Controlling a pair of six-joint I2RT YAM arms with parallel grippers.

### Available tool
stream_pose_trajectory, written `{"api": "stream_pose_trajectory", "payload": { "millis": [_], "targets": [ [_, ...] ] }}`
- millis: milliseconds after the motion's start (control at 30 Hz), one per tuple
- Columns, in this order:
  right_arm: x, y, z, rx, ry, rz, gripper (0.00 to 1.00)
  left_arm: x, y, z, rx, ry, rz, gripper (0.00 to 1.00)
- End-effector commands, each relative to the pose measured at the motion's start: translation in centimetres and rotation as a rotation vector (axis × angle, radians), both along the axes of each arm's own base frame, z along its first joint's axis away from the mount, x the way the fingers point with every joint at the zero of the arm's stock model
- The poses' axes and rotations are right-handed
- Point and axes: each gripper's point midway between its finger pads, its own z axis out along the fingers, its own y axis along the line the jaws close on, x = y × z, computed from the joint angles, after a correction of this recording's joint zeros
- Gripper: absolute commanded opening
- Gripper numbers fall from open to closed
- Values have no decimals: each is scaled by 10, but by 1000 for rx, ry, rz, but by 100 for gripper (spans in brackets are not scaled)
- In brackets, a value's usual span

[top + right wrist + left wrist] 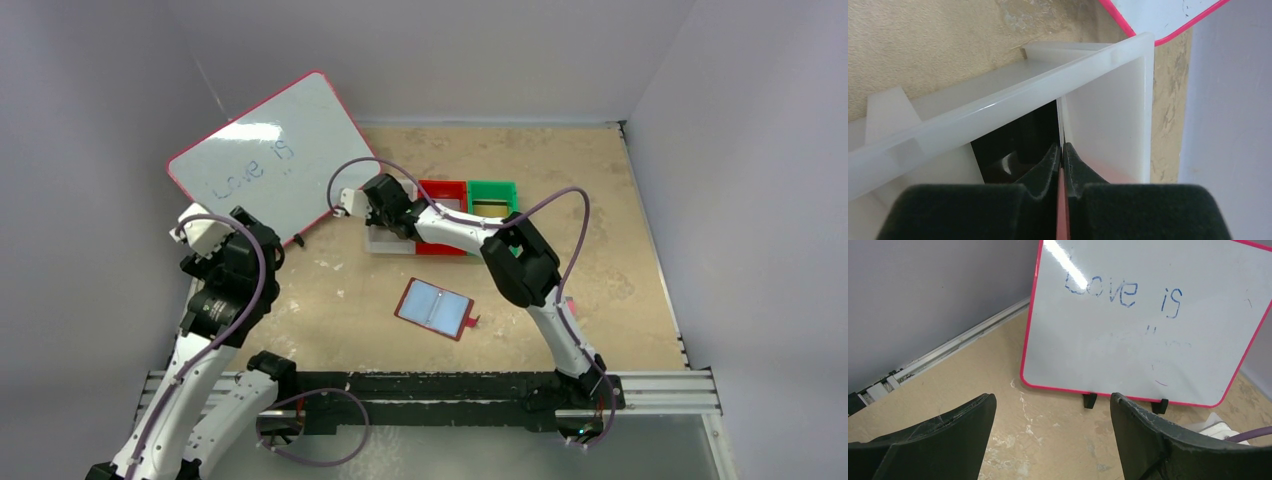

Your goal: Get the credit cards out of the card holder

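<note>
The dark red card holder [435, 308] lies open on the table, its pale blue sleeves facing up and its snap tab at the right. My right gripper [385, 215] reaches over the white bin [375, 243] at the back. In the right wrist view the gripper [1062, 146] is shut on a thin card [1061, 120] seen edge-on, held inside the white bin [998, 107]. A black card [1013, 145] lies on the bin's floor just left of it. My left gripper [1053, 400] is open and empty, above bare table near the whiteboard.
A pink-framed whiteboard [270, 155] leans at the back left on black feet and also shows in the left wrist view [1148, 315]. A red bin [443, 190] and a green bin [493, 192] stand to the right of the white bin. A small pink thing [571, 303] lies by the right arm.
</note>
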Motion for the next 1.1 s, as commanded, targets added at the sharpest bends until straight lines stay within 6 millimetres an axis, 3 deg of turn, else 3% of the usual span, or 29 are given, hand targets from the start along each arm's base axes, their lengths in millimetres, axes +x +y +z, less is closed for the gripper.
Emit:
{"api": "stream_pose_trajectory", "payload": {
  "millis": [0, 233, 400, 467, 600, 700, 800, 833, 967, 1067],
  "targets": [
    [3, 7, 36, 70, -40, 19, 8, -2, 6, 9, 0, -36, 35, 84],
    [-13, 10, 37, 76, 20, 101, 14, -1, 4, 8, -3, -34, 24, 84],
    [-16, 10, 45, 88, 28, 109, 25, -2, 5, 9, -3, -36, 27, 84],
    [-16, 14, 61, 140, 14, 102, 26, -2, 5, 9, -2, -36, 29, 84],
    [-10, 20, 115, 347, -63, 20, 30, -2, 5, 8, -2, -32, 28, 84],
    [-4, 10, 154, 590, -145, -149, 30, -3, 5, 8, -3, -34, 31, 84],
    [-2, -11, 175, 863, -136, -416, 29, -4, 6, 9, -3, -38, 36, 84],
    [-6, -9, 174, 904, -83, -458, 27, -4, 7, 9, -2, -37, 41, 84],
    [-25, 12, 128, 880, 199, -561, 9, -6, 8, 10, 2, -40, 50, 84],
    [-34, 15, 103, 861, 303, -647, 5, -6, 9, 10, 1, -40, 51, 84]
  ]
}}
